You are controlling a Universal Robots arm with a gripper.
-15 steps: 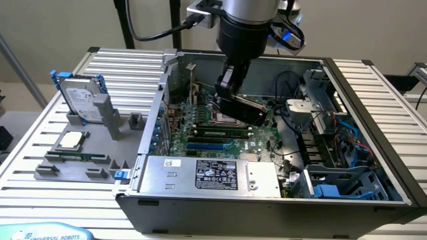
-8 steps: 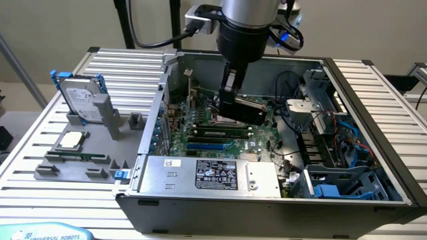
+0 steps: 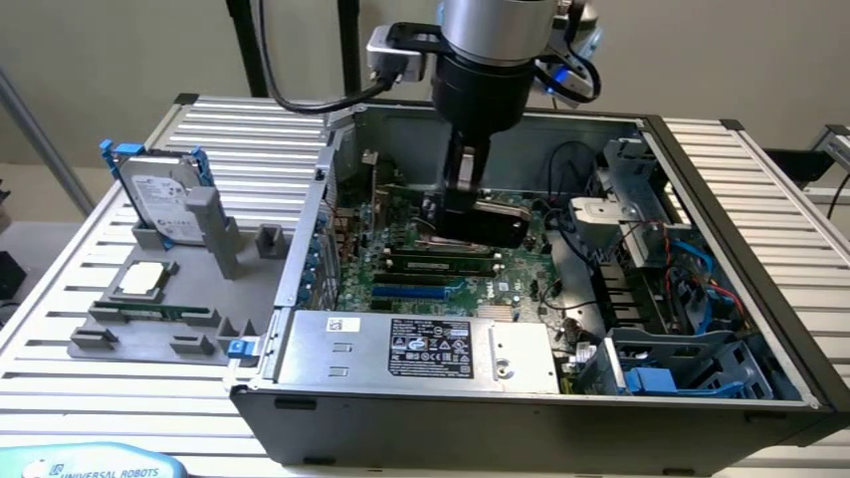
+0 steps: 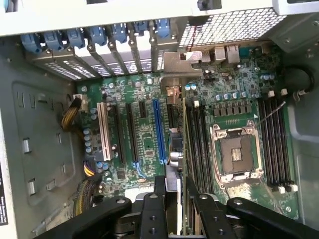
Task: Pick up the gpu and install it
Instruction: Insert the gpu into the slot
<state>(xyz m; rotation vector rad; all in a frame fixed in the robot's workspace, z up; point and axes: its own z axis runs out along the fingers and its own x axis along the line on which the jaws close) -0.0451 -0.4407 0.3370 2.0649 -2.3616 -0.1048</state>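
— Gripper point(image 3: 465, 211) first: what has it got?
— Its two black fingers point(image 4: 160, 201) stand partway together, clamped on the gpu point(image 3: 495, 229), one on each flat side. The card stands on edge between them.
— And where is the card?
— Inside the open computer case point(image 3: 743, 189), in the upper middle of the exterior view. It hangs under the arm point(image 3: 485, 60), just over the motherboard point(image 3: 425, 274). From the wrist view it runs edge-on alongside the long blue slot point(image 4: 158, 129), between that slot and the processor socket point(image 4: 237, 152). Its silver bracket point(image 4: 180, 64) is clear of the row of rear openings. Whether its lower edge touches the board I cannot tell.
— What lies round it?
— A power supply point(image 3: 425, 349) with a label sits at the case's near edge, lower middle of the exterior view. Outside the case, on the exterior view's left, a grey holder point(image 3: 146, 339) rests on the slatted table point(image 3: 67, 388). It carries a hard drive point(image 3: 166, 204) in a blue frame, standing upright, and a small square processor chip point(image 3: 143, 279) lying flat, lower in the frame
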